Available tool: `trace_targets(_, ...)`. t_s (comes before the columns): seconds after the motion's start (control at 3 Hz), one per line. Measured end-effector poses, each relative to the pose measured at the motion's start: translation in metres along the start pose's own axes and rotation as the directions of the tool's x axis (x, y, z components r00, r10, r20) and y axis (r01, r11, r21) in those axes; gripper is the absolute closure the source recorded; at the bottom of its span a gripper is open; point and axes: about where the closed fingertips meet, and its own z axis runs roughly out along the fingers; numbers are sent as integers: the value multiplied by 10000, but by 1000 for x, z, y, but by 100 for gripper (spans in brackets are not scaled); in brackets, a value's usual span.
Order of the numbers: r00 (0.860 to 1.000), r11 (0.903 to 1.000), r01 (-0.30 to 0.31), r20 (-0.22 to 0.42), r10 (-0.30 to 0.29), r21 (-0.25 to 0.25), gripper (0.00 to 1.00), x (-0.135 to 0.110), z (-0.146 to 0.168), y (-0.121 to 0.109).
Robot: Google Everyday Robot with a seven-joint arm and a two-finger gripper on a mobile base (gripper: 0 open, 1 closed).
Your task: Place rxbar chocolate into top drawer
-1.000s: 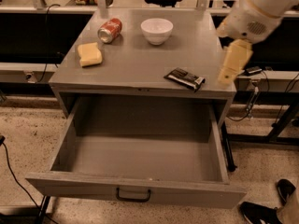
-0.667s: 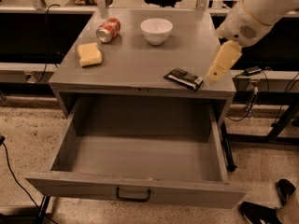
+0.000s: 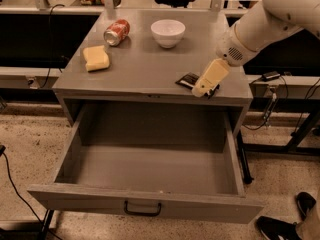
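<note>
Desk (image 3: 145, 66): held rxbar chocolate (image 3: 187, 79) near its front edge.
Gripper (image 3: 204, 90): at bar, presumably to grasp; closure unclear.
Top drawer (image 3: 90, 196): stood open to receive.

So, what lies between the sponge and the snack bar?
Only bare cabinet top, as the camera view shows; the gripper is over part of the snack bar.

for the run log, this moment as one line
gripper at rxbar chocolate on cabinet top | top drawer open | bar not yet inside
</note>
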Motion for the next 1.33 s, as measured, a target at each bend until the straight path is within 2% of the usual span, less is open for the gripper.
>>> trace_targets(0.33,9991,9996,-293,-299,294,30,16,5,27,3)
trace_targets(1.0,9952,9981,-613,-757,615,44,62,23,60,5)
trace_targets(1.33,9952,9981,-613,-757,615,44,62,21,56,4)
